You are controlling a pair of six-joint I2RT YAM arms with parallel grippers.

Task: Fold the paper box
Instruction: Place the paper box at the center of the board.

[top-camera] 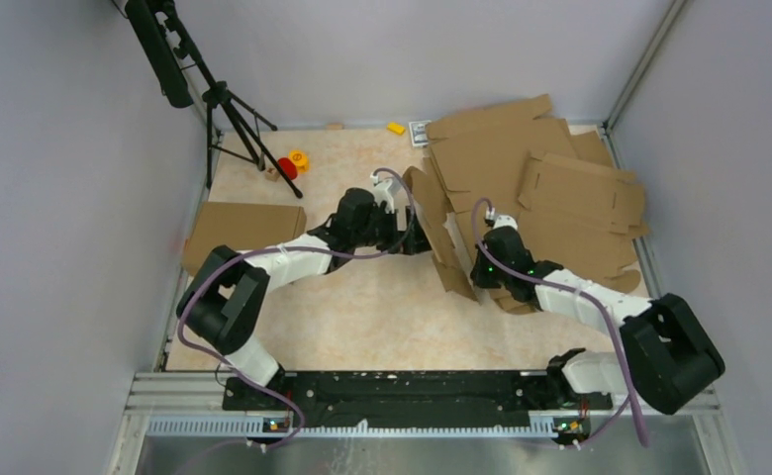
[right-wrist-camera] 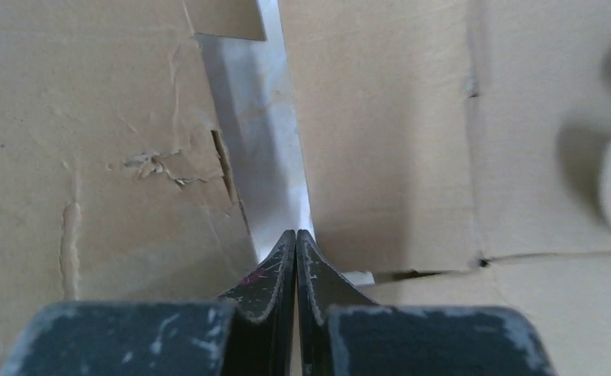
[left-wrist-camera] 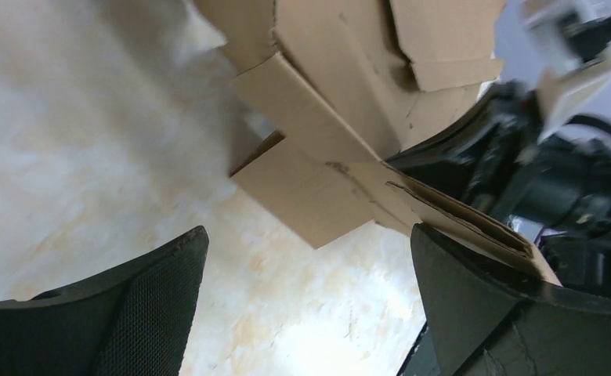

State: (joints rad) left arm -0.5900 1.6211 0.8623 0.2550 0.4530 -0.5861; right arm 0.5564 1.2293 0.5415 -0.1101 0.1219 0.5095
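Right gripper (right-wrist-camera: 296,239) first: its two black jaws are pressed flat together, and I see no board between them. The tips sit at the foot of a narrow slot (right-wrist-camera: 263,141) in the cardboard, where pale tabletop shows through. Left gripper (left-wrist-camera: 309,235) is spread wide and clamps nothing, with a brown flap (left-wrist-camera: 475,227) lying across its right finger (left-wrist-camera: 459,305).

Wider view now: on the beige marbled table (top-camera: 362,307), the paper box (top-camera: 439,233), a plain brown corrugated cardboard blank, stands tipped on edge at dead centre between both arms. A loose stack of spare brown cardboard blanks (top-camera: 550,178) lies at two o'clock from it.

I read this as raising a wall panel. To do it well, I'd close the left jaws on that flap near its crease, not its free end. I'd use the closed right tips as a pusher along the score line so the board bends there. The surface beside the slot looks torn, so I'd go gently.

Left arm (top-camera: 263,262) comes in from seven o'clock, wrist aimed toward three. Right arm (top-camera: 580,302) comes in from five o'clock, forearm low, nose into the panel toward ten.
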